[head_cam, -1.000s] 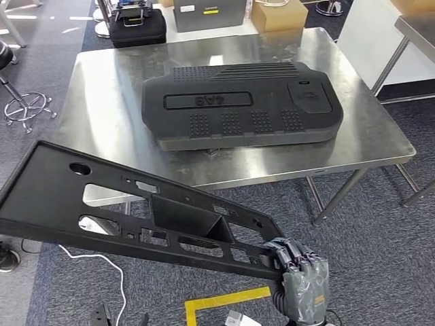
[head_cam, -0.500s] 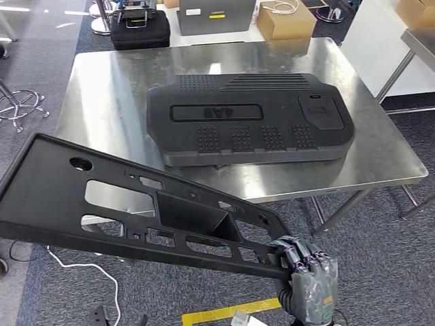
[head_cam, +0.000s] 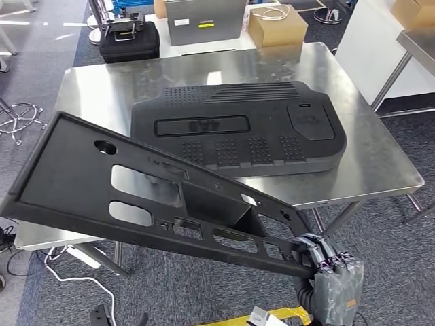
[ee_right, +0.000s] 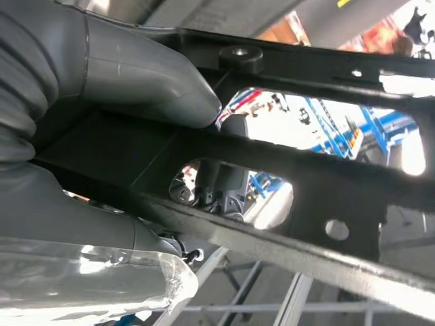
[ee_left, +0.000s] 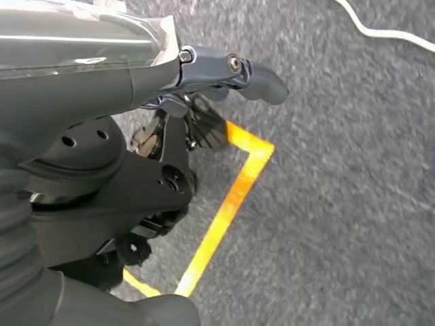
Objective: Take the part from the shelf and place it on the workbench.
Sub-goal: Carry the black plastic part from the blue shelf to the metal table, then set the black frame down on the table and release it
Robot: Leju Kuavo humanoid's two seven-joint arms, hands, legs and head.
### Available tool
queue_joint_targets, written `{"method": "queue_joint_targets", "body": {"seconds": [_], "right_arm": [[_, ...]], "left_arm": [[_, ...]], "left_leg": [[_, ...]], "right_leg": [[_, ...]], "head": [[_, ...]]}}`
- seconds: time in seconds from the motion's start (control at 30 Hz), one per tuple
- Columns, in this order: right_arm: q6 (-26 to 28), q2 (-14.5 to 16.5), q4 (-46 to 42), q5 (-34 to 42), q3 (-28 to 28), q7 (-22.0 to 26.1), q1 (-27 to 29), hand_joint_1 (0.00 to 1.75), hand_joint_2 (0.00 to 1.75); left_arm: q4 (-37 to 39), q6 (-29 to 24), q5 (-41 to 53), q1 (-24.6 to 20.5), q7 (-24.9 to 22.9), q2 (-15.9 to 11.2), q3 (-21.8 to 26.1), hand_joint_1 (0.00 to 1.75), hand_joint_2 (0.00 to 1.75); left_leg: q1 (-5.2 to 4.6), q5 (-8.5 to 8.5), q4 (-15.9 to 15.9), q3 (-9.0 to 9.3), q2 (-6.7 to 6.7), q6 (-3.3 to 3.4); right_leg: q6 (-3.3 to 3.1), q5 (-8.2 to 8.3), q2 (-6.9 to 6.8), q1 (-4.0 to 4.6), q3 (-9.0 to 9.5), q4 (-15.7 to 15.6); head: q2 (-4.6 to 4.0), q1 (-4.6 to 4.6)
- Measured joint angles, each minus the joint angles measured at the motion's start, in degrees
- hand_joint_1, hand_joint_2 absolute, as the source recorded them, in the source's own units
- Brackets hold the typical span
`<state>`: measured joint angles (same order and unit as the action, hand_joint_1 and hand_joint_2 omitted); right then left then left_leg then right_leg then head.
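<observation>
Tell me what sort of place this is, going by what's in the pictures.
Probably a factory workshop or robot test area. A stainless-steel workbench stands on grey carpet and bears a large black moulded cover; the right robot hand holds a long black panel; yellow floor tape marks a standing spot.

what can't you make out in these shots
- Head view: the near left part of the table and the lower left edge of the cover on it, hidden behind the held panel.
- Head view: the faint lettering on the right side of the cover, too small to read.
- Head view: the right hand, its wrist cut off by the bottom edge.
- Left wrist view: whether the left hand is open, only part of it in frame.
</observation>
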<state>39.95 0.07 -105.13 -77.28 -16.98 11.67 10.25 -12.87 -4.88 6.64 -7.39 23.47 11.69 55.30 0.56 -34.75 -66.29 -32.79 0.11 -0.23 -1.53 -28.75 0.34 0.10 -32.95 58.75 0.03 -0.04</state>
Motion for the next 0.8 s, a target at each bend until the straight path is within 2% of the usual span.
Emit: {"method": "queue_joint_targets", "body": {"seconds": [0.07, 0.1, 0.13, 0.2, 0.23, 0.27, 0.33, 0.43, 0.5, 0.57, 0.6, 0.63, 0.67, 0.7, 0.73, 0.77, 0.8], "right_arm": [[0.0, 0.0, -0.1, 0.1, 0.2, 0.0, 0.0, 1.75, 1.75], [0.0, 0.0, -0.1, 0.1, 0.3, 0.0, 0.0, 1.75, 1.75], [0.0, 0.0, -0.1, 0.2, 0.4, 0.0, 0.1, 1.75, 1.75], [0.0, 0.0, -0.1, 0.2, 0.5, 0.1, 0.1, 1.75, 1.75], [0.0, 0.0, -0.2, 0.2, 0.5, 0.1, 0.1, 1.75, 1.75], [0.0, 0.0, -0.2, 0.2, 0.6, 0.1, 0.0, 1.75, 1.75], [0.0, 0.0, -0.2, 0.2, 0.6, 0.2, 0.1, 1.75, 1.75], [0.0, 0.0, -0.3, 0.3, 0.7, 0.2, 0.0, 1.75, 1.75], [0.0, 0.0, -0.4, 0.3, 0.8, 0.1, 0.0, 1.75, 1.75], [0.0, -0.1, -0.4, 0.2, 0.9, 0.1, 0.1, 1.75, 1.75], [0.0, -0.1, -0.4, 0.2, 0.9, 0.0, 0.1, 1.75, 1.75], [0.0, -0.1, -0.4, 0.1, 0.9, -0.1, 0.1, 1.75, 1.75], [0.0, -0.1, -0.4, 0.0, 0.9, -0.3, 0.1, 1.75, 1.75], [0.0, -0.2, -0.4, -0.1, 1.0, -0.6, 0.0, 1.75, 1.75], [0.0, -0.3, -0.4, -0.2, 1.0, -0.8, -0.1, 1.75, 1.75], [0.0, -0.3, -0.4, -0.3, 1.0, -1.0, -0.2, 1.75, 1.75], [0.0, -0.4, -0.3, -0.3, 1.0, -1.1, -0.4, 1.75, 1.75]], "left_arm": [[0.0, 0.1, 0.0, 0.1, 0.0, 0.0, 0.0, 0.00, 1.75], [0.0, 0.1, 0.0, 0.2, 0.0, 0.0, 0.0, 0.00, 1.75], [0.0, 0.1, 0.0, 0.2, 0.0, 0.0, 0.0, 0.00, 1.75], [0.0, 0.1, 0.0, 0.3, 0.0, 0.0, 0.0, 0.00, 1.75], [0.0, 0.1, 0.0, 0.3, 0.0, 0.0, 0.0, 0.00, 1.75], [0.0, 0.1, 0.0, 0.2, 0.0, 0.0, 0.0, 0.00, 1.75], [0.0, 0.1, 0.0, 0.2, 0.0, -0.1, 0.0, 0.00, 1.75], [0.0, 0.0, 0.0, 0.2, 0.1, -0.1, -0.1, 0.00, 1.75], [0.0, -0.3, 0.0, 0.0, -0.4, -0.1, -0.2, 0.00, 1.75], [0.0, -1.1, 0.0, -0.1, -1.4, 0.0, -0.3, 0.00, 1.75], [0.0, -1.5, 0.0, -0.1, -1.9, 0.0, -0.3, 0.00, 1.75], [0.0, -1.8, 0.0, 0.0, -2.3, 0.0, -0.3, 0.00, 1.75], [0.0, -2.1, 0.0, 0.0, -2.7, 0.0, -0.3, 0.00, 1.75], [0.0, -2.3, 0.0, -0.1, -2.9, 0.0, -0.3, 0.00, 1.75], [0.0, -2.4, 0.0, -0.1, -3.0, 0.0, -0.3, 0.00, 1.75], [0.0, -2.3, 0.0, -0.2, -3.0, 0.0, -0.4, 0.00, 1.75], [0.0, -2.1, 0.0, -0.3, -2.9, 0.0, -0.4, 0.00, 1.75]], "left_leg": [[0.04, -2.28, -6.3, -4.14, 0.00, -0.34], [0.05, -2.26, -7.9, -5.59, 0.00, -0.43], [0.05, -1.10, -7.5, -6.17, 0.00, -0.47], [0.00, 3.97, -1.9, -4.84, 0.00, -0.21], [-0.15, 5.79, 1.1, -4.04, 0.01, 0.02], [-0.34, 6.93, 3.6, -3.36, 0.03, 0.32], [-0.74, 6.91, 5.3, -3.12, 0.08, 0.90], [-0.52, 7.18, 6.3, -2.49, 0.06, 1.72], [-0.24, 7.09, 6.8, -1.94, 0.08, 2.15], [-0.19, 6.79, 6.8, -1.66, 0.10, 2.39], [-0.18, 6.61, 6.8, -1.50, 0.09, 2.41], [-0.16, 6.42, 6.8, -1.28, 0.05, 2.37], [-0.12, 6.21, 6.8, -0.97, -0.02, 2.27], [-0.06, 5.96, 6.8, -0.58, -0.10, 2.12], [-0.08, 5.72, 6.8, -0.25, -0.17, 1.91], [-0.12, 5.51, 6.8, -0.04, -0.22, 1.68], [-0.20, 5.36, 6.8, 0.04, -0.26, 1.47]], "right_leg": [[-0.29, -0.43, 0.04, 0.03, 0.49, -0.1], [-0.34, -0.71, 0.12, 0.05, 0.78, 0.0], [-0.31, -1.02, 0.23, 0.06, 1.17, 0.0], [-0.08, -1.83, 0.39, 0.04, 2.26, -0.1], [0.11, -2.20, 0.40, 0.04, 2.75, 0.0], [0.39, -2.57, 0.38, 0.03, 2.98, 0.0], [1.10, -3.08, 0.35, -0.01, 3.14, 0.0], [2.12, -4.23, 0.25, -0.08, 3.29, 0.5], [2.71, -6.80, 0.11, -0.25, 1.17, 5.2], [3.19, -9.56, 0.02, -0.48, -3.02, 12.5], [3.36, -9.74, 0.00, -0.60, -4.66, 14.8], [3.48, -8.74, -0.01, -0.69, -5.36, 15.1], [3.54, -6.69, -0.03, -0.75, -4.98, 13.2], [3.53, -4.01, -0.03, -0.78, -3.69, 9.4], [3.46, -2.00, -0.02, -0.72, -2.26, 5.8], [3.26, -0.72, 0.01, -0.61, -1.09, 2.8], [3.04, -0.20, 0.05, -0.54, -0.41, 1.0]], "head": [[0.00, -0.02], [-0.01, -0.02], [-0.01, -0.03], [-0.01, -0.02], [-0.01, 0.02], [-0.01, -0.01], [0.00, -0.01], [0.01, -0.04], [0.00, 0.02], [0.00, 0.04], [0.01, 0.04], [0.01, 0.03], [0.01, 0.03], [0.01, 0.03], [0.01, 0.04], [0.01, 0.04], [0.01, 0.01]]}}
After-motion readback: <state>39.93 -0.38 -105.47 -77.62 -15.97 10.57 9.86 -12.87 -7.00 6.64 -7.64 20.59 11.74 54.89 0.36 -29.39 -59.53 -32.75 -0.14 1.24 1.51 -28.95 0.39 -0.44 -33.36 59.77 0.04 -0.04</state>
